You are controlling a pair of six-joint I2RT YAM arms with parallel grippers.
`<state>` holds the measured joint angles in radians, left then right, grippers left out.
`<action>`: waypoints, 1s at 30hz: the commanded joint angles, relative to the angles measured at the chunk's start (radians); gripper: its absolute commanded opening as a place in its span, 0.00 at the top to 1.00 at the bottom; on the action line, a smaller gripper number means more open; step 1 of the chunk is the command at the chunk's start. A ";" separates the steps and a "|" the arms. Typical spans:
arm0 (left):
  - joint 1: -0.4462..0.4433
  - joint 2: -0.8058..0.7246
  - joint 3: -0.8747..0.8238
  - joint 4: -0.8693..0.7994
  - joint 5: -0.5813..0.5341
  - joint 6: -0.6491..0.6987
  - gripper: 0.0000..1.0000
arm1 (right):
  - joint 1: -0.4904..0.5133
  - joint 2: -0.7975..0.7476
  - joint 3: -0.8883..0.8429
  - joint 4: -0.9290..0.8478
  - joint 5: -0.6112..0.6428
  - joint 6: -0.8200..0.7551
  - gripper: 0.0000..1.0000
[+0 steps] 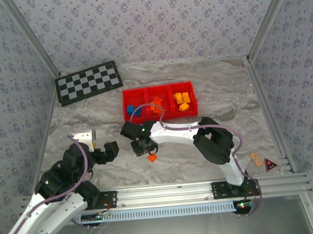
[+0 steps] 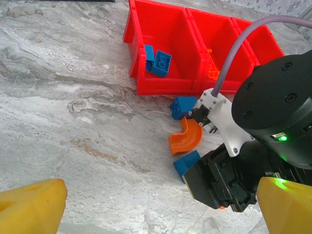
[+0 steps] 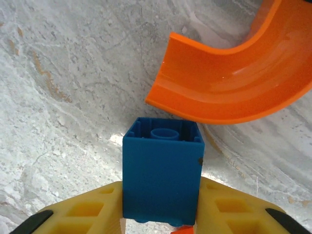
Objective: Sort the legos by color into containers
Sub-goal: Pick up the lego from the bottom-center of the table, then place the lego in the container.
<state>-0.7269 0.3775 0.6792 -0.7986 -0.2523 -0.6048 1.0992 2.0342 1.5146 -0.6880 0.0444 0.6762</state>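
Note:
My right gripper [image 3: 162, 212] is shut on a blue lego [image 3: 162, 170], its yellow fingers [image 3: 83, 210] pressed on both sides, low over the table. A curved orange piece [image 3: 234, 92] lies just beyond it. In the top view this gripper [image 1: 143, 146] hangs in front of the red tray [image 1: 157, 87], with a small orange lego [image 1: 152, 157] beside it. Blue legos [image 1: 134, 112] lie in the left container, orange ones [image 1: 156, 107] in the middle, yellow ones [image 1: 181, 100] in the right. Another blue lego [image 2: 183, 106] lies on the table by the tray. My left gripper [image 1: 102, 154] stands open and empty.
A black-and-grey checkerboard [image 1: 88, 81] lies at the back left. A warning sticker [image 1: 270, 165] and a small tag [image 1: 256, 158] sit at the front right. Patterned walls close in the table on three sides.

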 commanded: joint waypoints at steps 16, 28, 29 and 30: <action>-0.006 -0.011 0.003 -0.009 -0.017 -0.015 0.00 | -0.157 -0.035 0.383 -0.173 0.083 -0.257 0.65; -0.008 -0.008 0.002 -0.004 -0.018 -0.013 0.00 | -0.301 0.162 0.649 -0.142 0.015 -0.310 0.65; -0.007 -0.008 0.001 -0.005 -0.018 -0.013 0.00 | -0.306 0.178 0.664 -0.142 0.013 -0.310 0.65; -0.008 -0.008 0.000 -0.003 -0.018 -0.013 0.00 | -0.314 0.195 0.679 -0.133 0.009 -0.309 0.65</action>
<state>-0.7269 0.3775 0.6792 -0.8059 -0.2554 -0.6125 0.7967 2.1822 2.1410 -0.8200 0.0761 0.3904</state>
